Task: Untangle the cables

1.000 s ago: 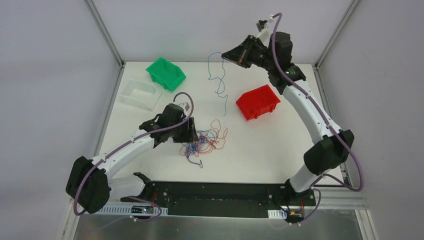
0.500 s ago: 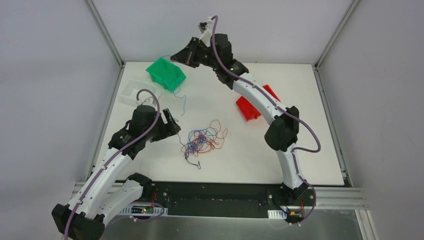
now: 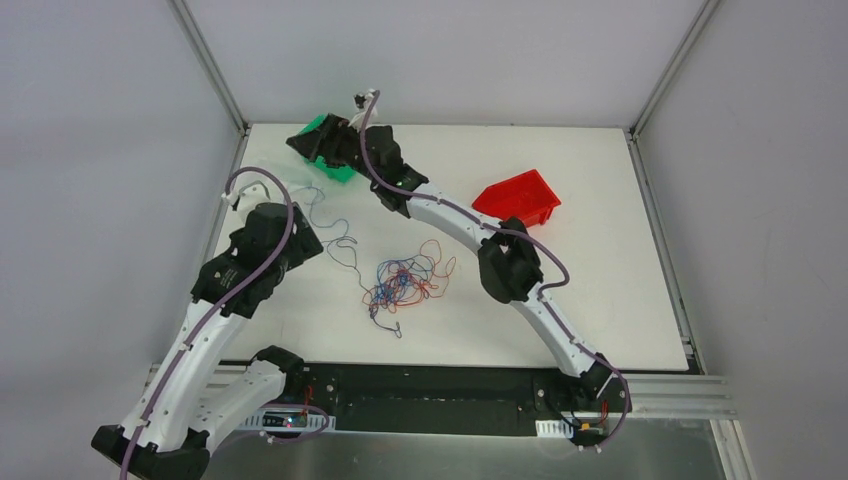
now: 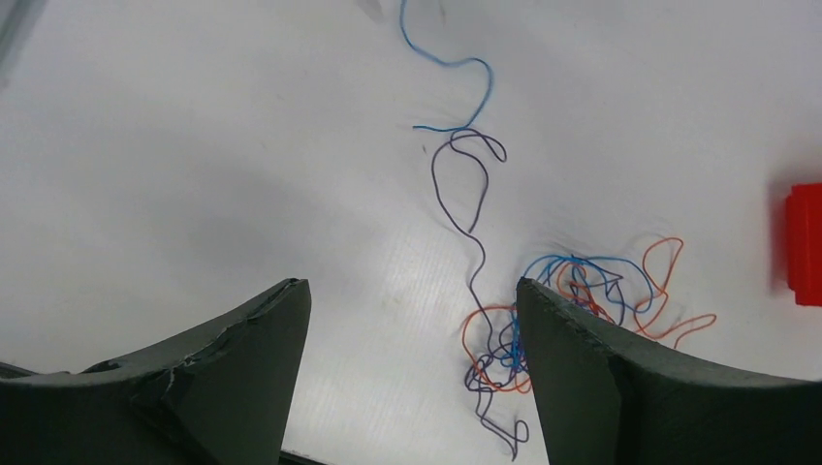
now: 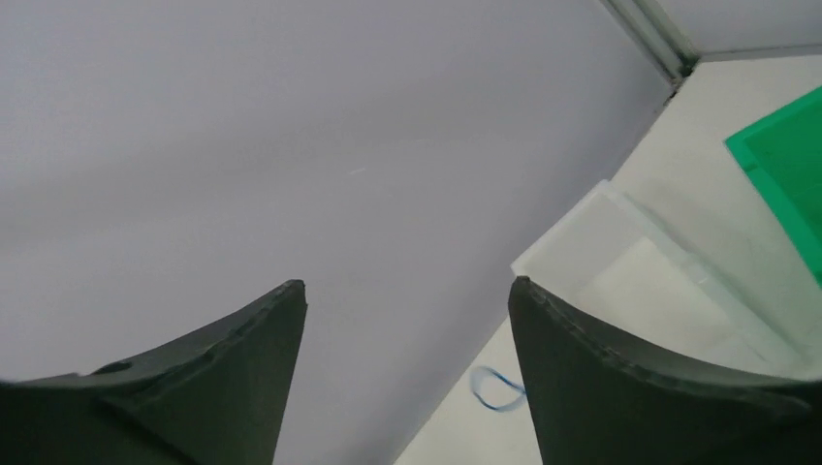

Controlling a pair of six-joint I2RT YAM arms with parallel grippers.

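One thin blue wire trails from the red, blue and dark cable tangle; left hand and right hand hang released. Next, likely: pinch another strand.

Soft, even light is falling from overhead onto the matte white tabletop, which is reading bright and free of glare in the top view. The small tangle of thin red, blue and dark cables is showing crisply there, casting almost no shadow. Left of that tangle, the left wrist view is showing a broad grey shadow with blurry edges. The black fingers of the left tool are looking dark and slightly soft near the lens. Far right of the tangle, the red plastic bin is softening at the picture's edge. In the right wrist view, the right tool is looming dark against an evenly lit grey wall, and the translucent white tray is looking hazy.
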